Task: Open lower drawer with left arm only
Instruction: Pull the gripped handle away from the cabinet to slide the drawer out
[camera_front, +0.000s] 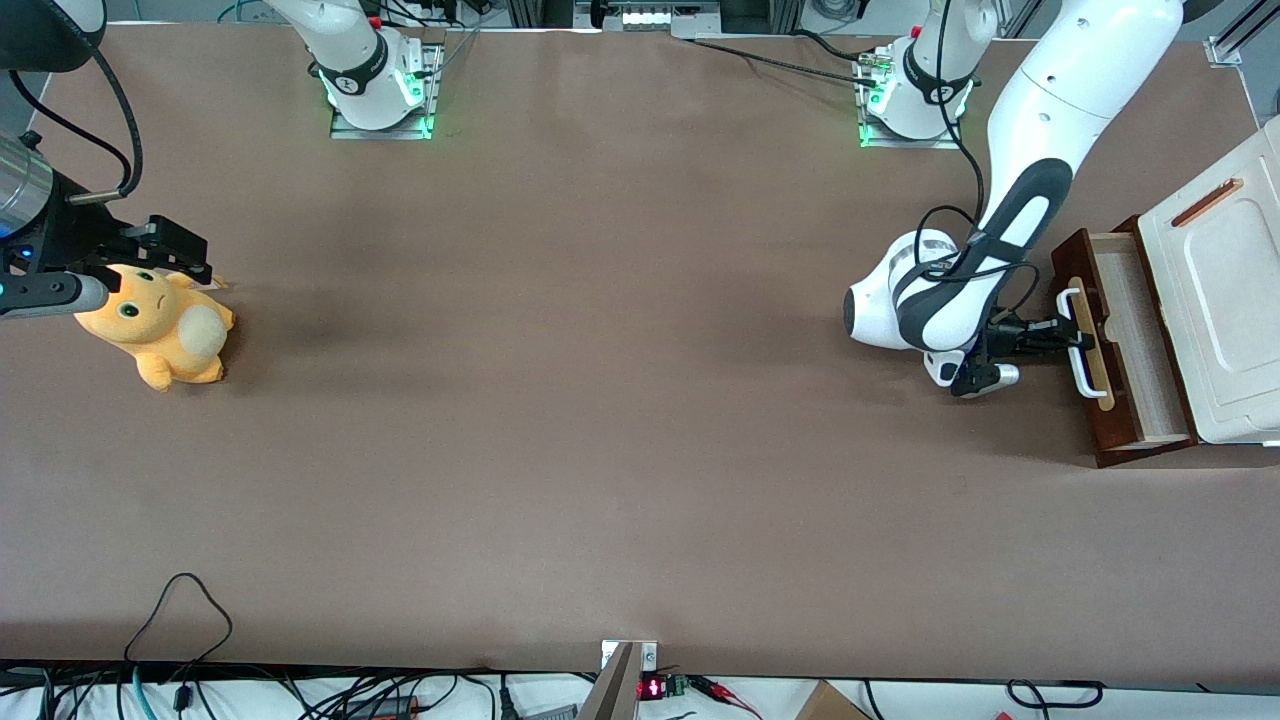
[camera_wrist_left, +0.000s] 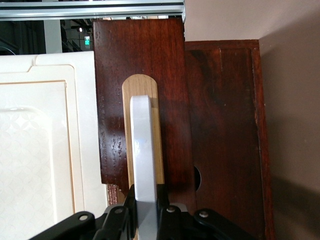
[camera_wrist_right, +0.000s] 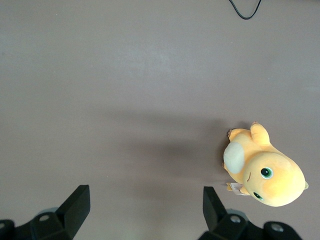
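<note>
White handle (camera_front: 1078, 342) of the part-open lower drawer (camera_front: 1128, 340) is sitting clamped between the fingers of the left arm's (camera_front: 1010, 215) gripper (camera_front: 1072, 337).

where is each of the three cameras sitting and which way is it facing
Front view: high above the table's front edge, looking down on the brown table; it shows the glossy white left arm, whose small black gripper is shut on the white U-shaped bar handle of the part-open dark reddish-brown lower drawer.
Left wrist view: on the working arm's wrist, facing the drawer front; the gripper shows too.
Right wrist view: on the parked wrist, facing down at an orange plush toy.
Shared: front and left wrist views both show drawer, handle and white cabinet top.
</note>
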